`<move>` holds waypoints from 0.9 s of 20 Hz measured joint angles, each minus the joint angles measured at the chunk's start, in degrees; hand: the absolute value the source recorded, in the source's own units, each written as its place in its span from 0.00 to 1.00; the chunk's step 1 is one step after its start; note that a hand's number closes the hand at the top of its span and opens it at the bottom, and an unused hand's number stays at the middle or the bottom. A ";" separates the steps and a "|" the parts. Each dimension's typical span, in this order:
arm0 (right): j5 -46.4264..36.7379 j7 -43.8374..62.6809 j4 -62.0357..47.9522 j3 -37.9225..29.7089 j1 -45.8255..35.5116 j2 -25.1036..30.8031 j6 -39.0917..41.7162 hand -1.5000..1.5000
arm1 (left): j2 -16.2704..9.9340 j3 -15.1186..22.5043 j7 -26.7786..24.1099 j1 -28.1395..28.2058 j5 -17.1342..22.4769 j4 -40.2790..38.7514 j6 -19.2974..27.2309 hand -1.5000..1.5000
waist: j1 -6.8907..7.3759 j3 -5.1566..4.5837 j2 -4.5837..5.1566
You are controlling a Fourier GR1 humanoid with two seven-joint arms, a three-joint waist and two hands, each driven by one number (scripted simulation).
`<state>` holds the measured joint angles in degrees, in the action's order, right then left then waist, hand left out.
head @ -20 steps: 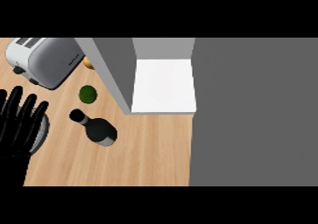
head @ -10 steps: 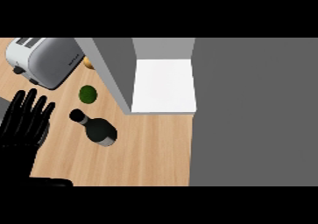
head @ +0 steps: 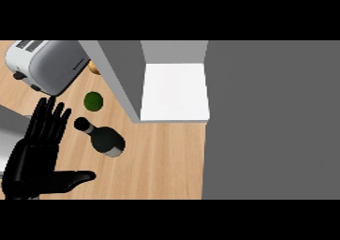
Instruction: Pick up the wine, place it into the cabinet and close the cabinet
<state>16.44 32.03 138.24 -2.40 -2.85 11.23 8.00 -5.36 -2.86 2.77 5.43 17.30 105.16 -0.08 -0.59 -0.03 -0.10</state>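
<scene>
Reaching toward the wine bottle (head: 103,138), the left hand (head: 35,157) is spread wide and holds nothing. The bottle stands on the worktop (head: 162,159) just right of its fingers; the open cabinet (head: 173,91) lies beyond. Next, the fingers must curl round the bottle.

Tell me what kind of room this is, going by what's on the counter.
Most likely a kitchen. A silver toaster sits on a wooden counter, a dark wine bottle stands beside a small green fruit, and a cabinet is open, showing its white inside.
</scene>
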 measured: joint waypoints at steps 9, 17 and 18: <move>0.15 0.98 -0.11 0.52 -1.30 -0.81 -0.53 0.00 | 0.00 -2.33 -7.57 -1.27 -0.53 -10.34 -3.44 0.00 | 0.11 0.00 0.00; 0.32 2.27 -0.23 -0.83 -3.17 -0.42 -0.90 0.00 | -0.31 -2.75 -12.25 -2.45 -0.91 -17.98 -7.15 0.00 | 0.12 0.00 0.00; 0.38 2.05 -0.26 -1.06 -3.08 -0.45 -0.71 0.00 | 0.06 -2.62 -13.28 -3.27 -1.31 -19.75 -7.27 0.00 | 0.05 0.01 0.01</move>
<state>16.82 34.09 137.99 -3.45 -5.93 10.78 7.29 -5.30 -5.48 -10.50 2.16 15.99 85.41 -7.35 -0.54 -0.02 -0.09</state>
